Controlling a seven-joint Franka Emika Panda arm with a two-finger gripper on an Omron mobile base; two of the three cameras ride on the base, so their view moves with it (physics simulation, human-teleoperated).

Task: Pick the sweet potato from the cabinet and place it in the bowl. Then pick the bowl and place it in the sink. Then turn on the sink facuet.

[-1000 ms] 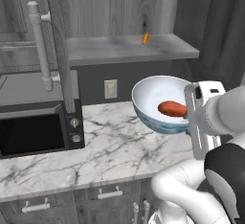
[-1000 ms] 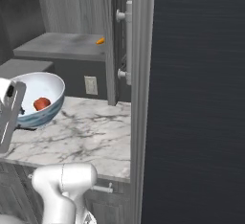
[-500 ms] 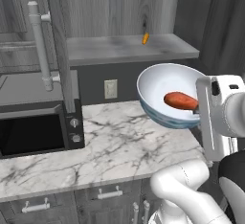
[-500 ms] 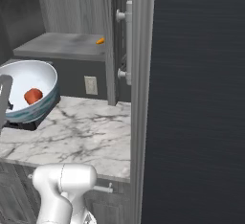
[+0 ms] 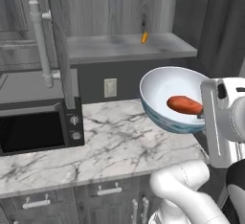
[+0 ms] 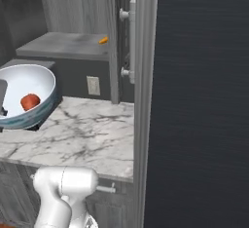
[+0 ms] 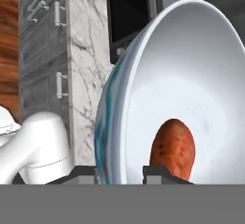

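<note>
The sweet potato (image 5: 185, 105) lies inside the bowl (image 5: 162, 86), low against its white wall, at the right of the left base view. The bowl is tipped and held up in the air above the marble bench (image 5: 105, 141), not touching it. In the hand view the end effector (image 7: 121, 174) is clamped on the bowl's rim: one dark fingertip (image 7: 83, 173) sits outside the rim and the other one is inside, right next to the sweet potato. A black microwave (image 5: 38, 132) stands on the bench at the left. Up on the cabinet (image 5: 124, 46) shelf lies a small yellow-orange thing (image 5: 144, 37). The cabinet door (image 5: 60, 36) with its long pale handle (image 5: 40, 41) stands open.
</note>
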